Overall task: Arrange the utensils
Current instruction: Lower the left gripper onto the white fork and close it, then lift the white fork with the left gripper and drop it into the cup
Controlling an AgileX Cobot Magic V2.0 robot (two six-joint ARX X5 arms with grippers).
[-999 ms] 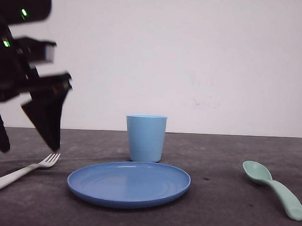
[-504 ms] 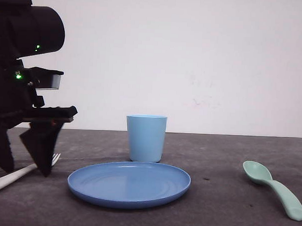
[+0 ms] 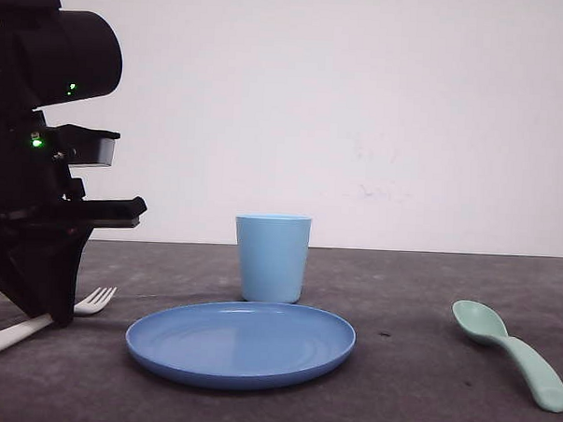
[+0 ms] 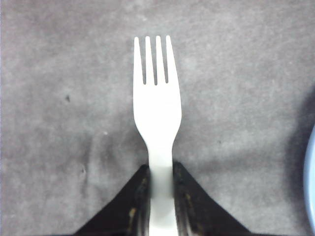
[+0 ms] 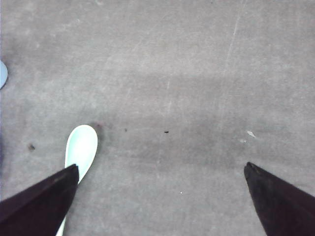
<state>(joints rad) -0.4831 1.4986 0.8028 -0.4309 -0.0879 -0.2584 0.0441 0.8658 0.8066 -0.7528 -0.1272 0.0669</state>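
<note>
The white fork [image 3: 94,300] lies on the dark table left of the plate, tines pointing away from the robot. My left gripper [image 3: 49,306] is down at the table and shut on the fork's handle. In the left wrist view the fork [image 4: 156,110] runs straight out from the left gripper [image 4: 160,183], with both black fingers [image 4: 132,209] pressed against the handle's sides. The mint-green spoon [image 3: 511,353] lies at the right, bowl away from the robot. My right gripper [image 5: 161,167] hangs open above the table; the spoon's bowl [image 5: 81,149] shows beside one fingertip.
A round blue plate [image 3: 240,344] sits in the middle of the table, with a light blue cup [image 3: 272,257] upright just behind it. The plate's rim [image 4: 311,183] shows at the edge of the left wrist view. A white wall stands behind the table.
My left gripper came down over the fork, and its fingers drew together onto the handle. The fork, plate, cup and spoon have stayed where they were.
</note>
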